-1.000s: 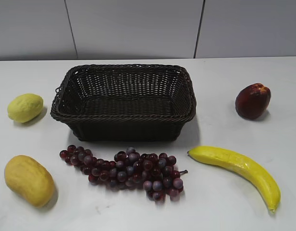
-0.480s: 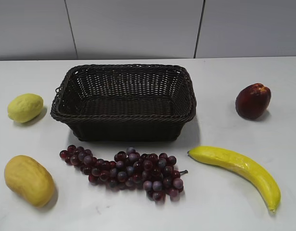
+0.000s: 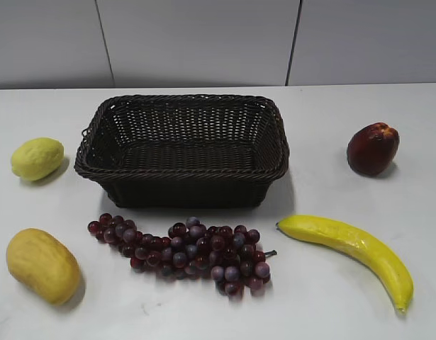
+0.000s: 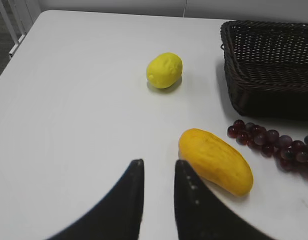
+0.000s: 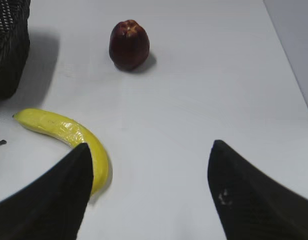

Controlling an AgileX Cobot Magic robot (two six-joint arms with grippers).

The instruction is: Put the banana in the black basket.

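On the white table (image 3: pixel 324 297), right of centre from my exterior camera, lies the banana (image 3: pixel 349 248): long, curved, bright yellow and glossy, with a mottled sheen along its back and both ends tapering. Its long axis runs on a slant, the blunter end pointing toward the grape bunch (image 3: pixel 186 251) and the black basket (image 3: pixel 181 150), the thin stem tip pointing toward the near right corner of the table. The curve bows upward, away from me. It rests flat on the tabletop, outside the basket, just past the basket's near right corner and close beside the grapes without touching them that I can see.

My right wrist camera shows the same banana (image 5: pixel 68 137) with its far tip aimed at the basket's dark corner (image 5: pixel 8 45); its near end passes behind the left finger of the right gripper (image 5: pixel 148 192). That pincer is spread wide and holds nothing. A dark red apple (image 5: pixel 128 44) sits well beyond it.

My left gripper (image 4: pixel 158 200) has its fingers drawn close together with a narrow gap, gripping nothing, next to the mango (image 4: pixel 216 161). The lemon (image 4: pixel 164 70) sits farther off, near the basket's left side (image 4: pixel 264 70).
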